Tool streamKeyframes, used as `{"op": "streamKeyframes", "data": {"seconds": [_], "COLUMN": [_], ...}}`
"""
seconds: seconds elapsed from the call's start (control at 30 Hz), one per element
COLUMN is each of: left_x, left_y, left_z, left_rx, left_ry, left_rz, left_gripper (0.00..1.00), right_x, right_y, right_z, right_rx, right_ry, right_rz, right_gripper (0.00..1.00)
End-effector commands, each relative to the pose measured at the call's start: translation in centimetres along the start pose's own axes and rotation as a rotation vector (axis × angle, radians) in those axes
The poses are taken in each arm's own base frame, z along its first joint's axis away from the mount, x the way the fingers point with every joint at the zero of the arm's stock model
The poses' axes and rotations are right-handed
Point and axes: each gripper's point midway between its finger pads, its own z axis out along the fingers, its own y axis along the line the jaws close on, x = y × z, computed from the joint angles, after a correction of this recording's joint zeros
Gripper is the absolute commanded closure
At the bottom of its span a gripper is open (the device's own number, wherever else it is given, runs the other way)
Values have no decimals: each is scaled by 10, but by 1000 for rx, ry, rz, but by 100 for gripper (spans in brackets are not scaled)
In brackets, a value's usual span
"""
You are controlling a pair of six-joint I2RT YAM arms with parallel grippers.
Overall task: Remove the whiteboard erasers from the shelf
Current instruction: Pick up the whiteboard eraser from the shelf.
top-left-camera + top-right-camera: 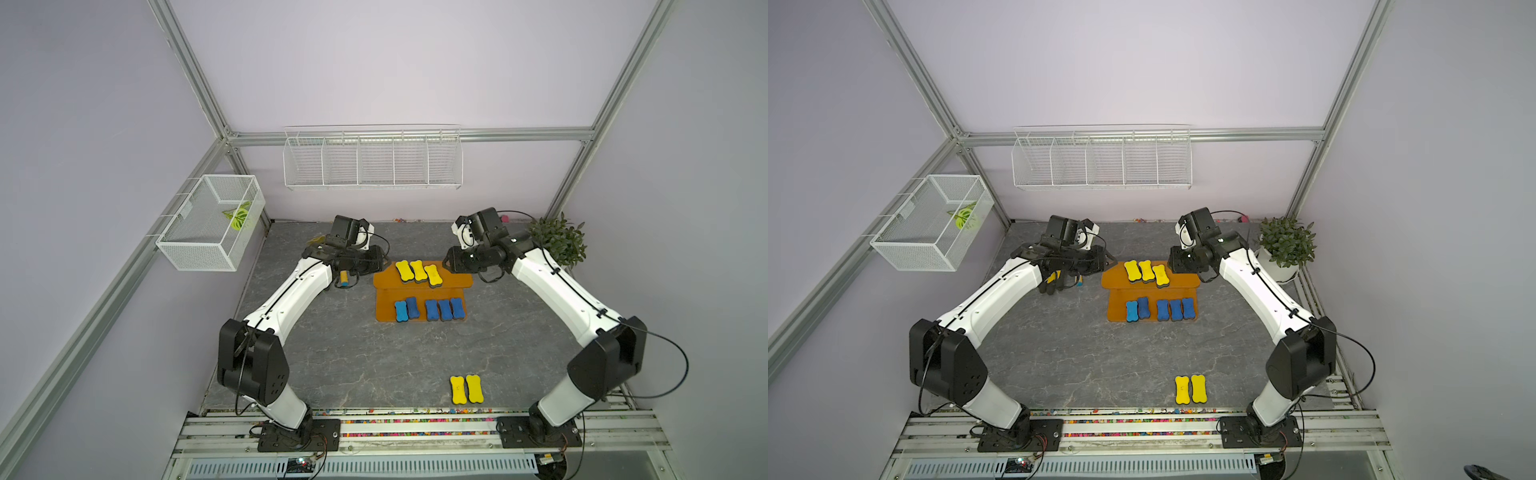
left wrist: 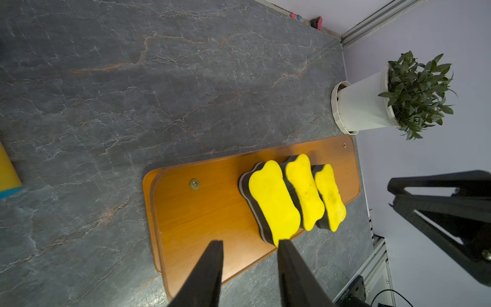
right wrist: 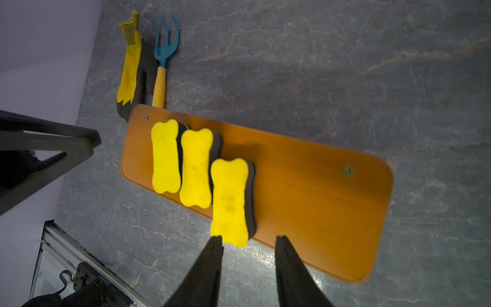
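The orange shelf (image 1: 386, 280) stands mid-table. Three yellow whiteboard erasers (image 1: 417, 272) lie side by side on its upper board, and several blue erasers (image 1: 430, 309) line the lower board. Two more yellow erasers (image 1: 466, 389) lie on the table at the front right. My left gripper (image 2: 249, 242) hovers open at the board's left end, one fingertip (image 2: 283, 243) by the nearest yellow eraser (image 2: 273, 202). At the right end my right gripper (image 3: 248, 236) is open too, and the closest yellow eraser (image 3: 229, 202) ends just beyond its fingertips. Neither holds anything.
A potted plant (image 1: 557, 239) stands at the back right corner. A yellow glove (image 3: 130, 74) and a blue hand fork (image 3: 162, 53) lie left of the shelf. A white wire rack (image 1: 372, 160) hangs on the back wall and a mesh basket (image 1: 212, 222) on the left wall.
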Motion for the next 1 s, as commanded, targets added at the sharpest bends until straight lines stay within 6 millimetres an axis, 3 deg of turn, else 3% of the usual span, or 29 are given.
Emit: {"op": "streamKeyframes", "data": {"seconds": [0.0, 0.3, 0.97], "left_x": [-4, -6, -6], "left_y": [2, 12, 19], "left_z": [1, 3, 2], "left_rx": [-23, -55, -62], "left_ry": [3, 3, -3], "left_rz": [17, 24, 18], "left_gripper": [60, 60, 61], "right_x": [6, 1, 20], "right_y": [7, 13, -3], "right_z": [9, 30, 52], "right_rx": [-65, -105, -51], "right_ry": [103, 164, 238], "right_rz": [-57, -51, 7], "right_gripper": [58, 57, 69]}}
